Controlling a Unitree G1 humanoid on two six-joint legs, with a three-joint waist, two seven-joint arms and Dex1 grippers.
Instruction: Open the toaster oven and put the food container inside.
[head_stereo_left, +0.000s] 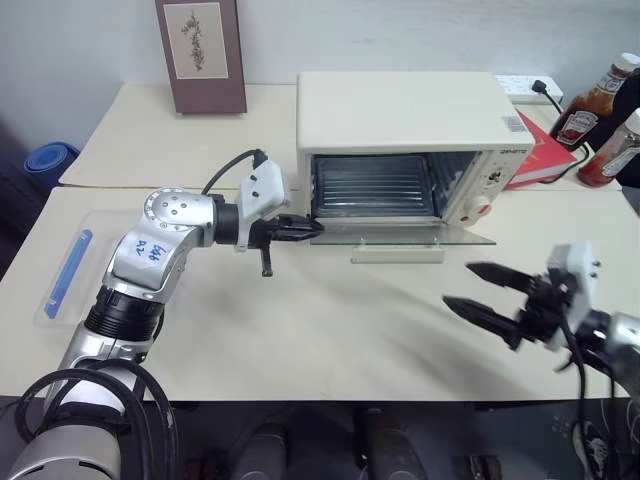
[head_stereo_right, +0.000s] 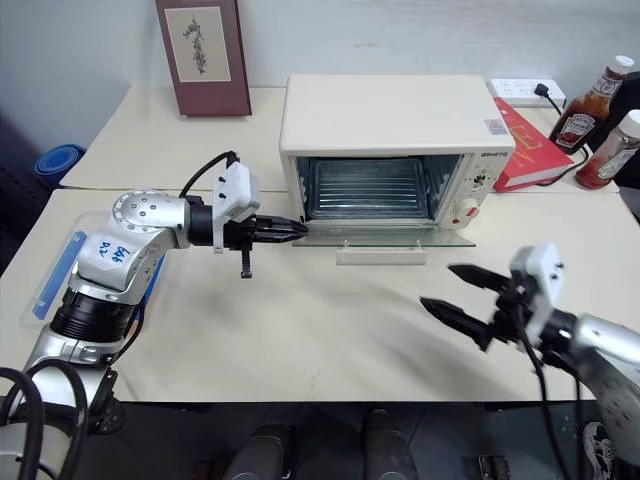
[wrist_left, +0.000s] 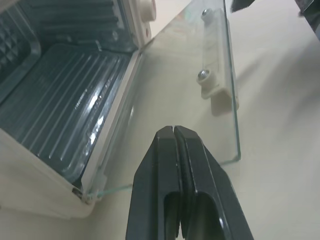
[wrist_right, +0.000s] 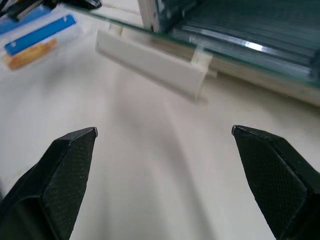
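The cream-white toaster oven (head_stereo_left: 400, 105) stands at the back middle of the table. Its glass door (head_stereo_left: 420, 235) is folded partly down, with the bar handle (head_stereo_left: 397, 256) at the front, and the rack inside shows. My left gripper (head_stereo_left: 315, 228) is shut and empty, its tip just over the door's left corner, seen close in the left wrist view (wrist_left: 174, 132). My right gripper (head_stereo_left: 459, 285) hangs open and empty over the table, front right of the door. The food container (head_stereo_left: 68, 270), clear with a blue clip, lies at the table's far left, partly behind my left arm.
A framed picture (head_stereo_left: 201, 55) leans on the wall at the back left. Two sauce bottles (head_stereo_left: 590, 105), a red book (head_stereo_left: 540, 150) and a power strip (head_stereo_left: 525, 88) sit to the right of the oven. Bare tabletop lies in front of the door.
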